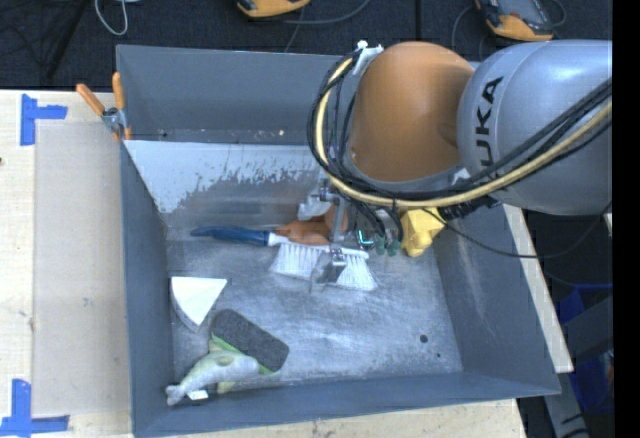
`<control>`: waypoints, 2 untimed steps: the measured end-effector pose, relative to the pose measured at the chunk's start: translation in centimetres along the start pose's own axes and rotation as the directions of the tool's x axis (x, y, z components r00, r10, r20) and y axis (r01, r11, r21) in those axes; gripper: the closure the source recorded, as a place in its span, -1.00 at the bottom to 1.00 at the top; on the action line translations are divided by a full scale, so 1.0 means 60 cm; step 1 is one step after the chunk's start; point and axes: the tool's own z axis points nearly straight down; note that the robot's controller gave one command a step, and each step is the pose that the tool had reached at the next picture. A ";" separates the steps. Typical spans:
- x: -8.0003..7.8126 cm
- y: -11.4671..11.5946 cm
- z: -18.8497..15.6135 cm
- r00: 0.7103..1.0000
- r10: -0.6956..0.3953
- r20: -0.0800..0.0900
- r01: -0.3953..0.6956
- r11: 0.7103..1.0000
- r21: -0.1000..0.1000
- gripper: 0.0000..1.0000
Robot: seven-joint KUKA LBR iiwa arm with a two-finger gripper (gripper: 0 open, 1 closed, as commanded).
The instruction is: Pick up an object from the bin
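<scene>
My gripper (pixel 338 238) hangs low in the middle of the bin, under the arm's orange cover, right over the white bristles of a brush (pixel 292 260). The brush has a blue handle that points left and a white neck. More white bristles (pixel 357 275) show just right of the gripper. A yellow thing (pixel 423 230) lies close on the right, partly hidden by the arm.
A white wedge-shaped piece (pixel 196 298) lies at the left. In front of it sit a dark grey oval pad (pixel 250 339) and a pale green fish-like toy (pixel 208 378) near the front left corner. The arm covers the bin's back right part.
</scene>
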 end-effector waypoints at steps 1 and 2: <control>-0.001 0.000 -0.004 1.000 0.001 0.003 -0.001 1.000 0.000 -1.00; 0.024 -0.013 0.015 0.999 -0.045 0.017 0.045 0.999 -0.001 -1.00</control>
